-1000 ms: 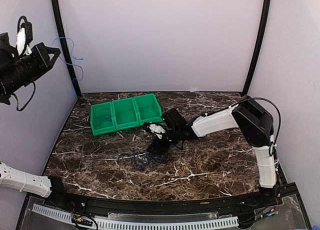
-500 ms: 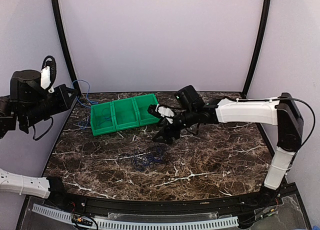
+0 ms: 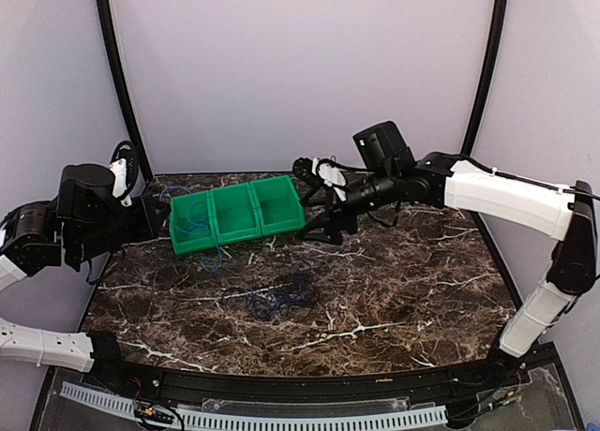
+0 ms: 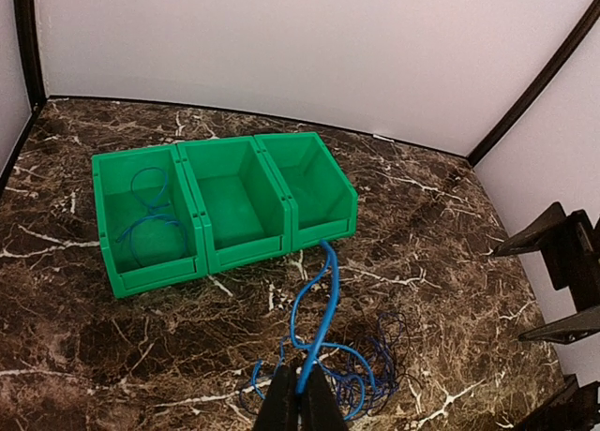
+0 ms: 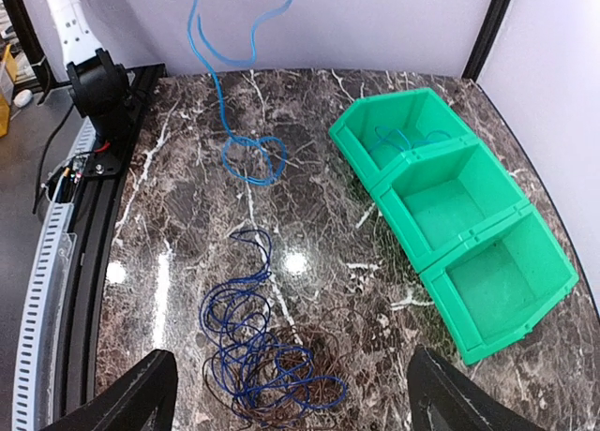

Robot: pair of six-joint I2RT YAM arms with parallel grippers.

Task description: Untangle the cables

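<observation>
1. Left of the green bins, my left gripper is clamped on a light-blue cable, apparently mid-sorting.
2. In front of the bins lies the dark-blue tangle.
3. Right of the bins, my right gripper gapes, empty. Next, I'd bin the held cable.

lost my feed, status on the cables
Left gripper shut on thin light blue cable. Right gripper open, empty. Tangled dark blue cable heap on marble table, apart from it. Green plastic bin nearby, not blocking.

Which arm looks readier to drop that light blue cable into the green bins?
Probably left. Its end effector is shut on the light blue cable, close beside the green bins; the right end effector is wide open, gripping nothing.
</observation>
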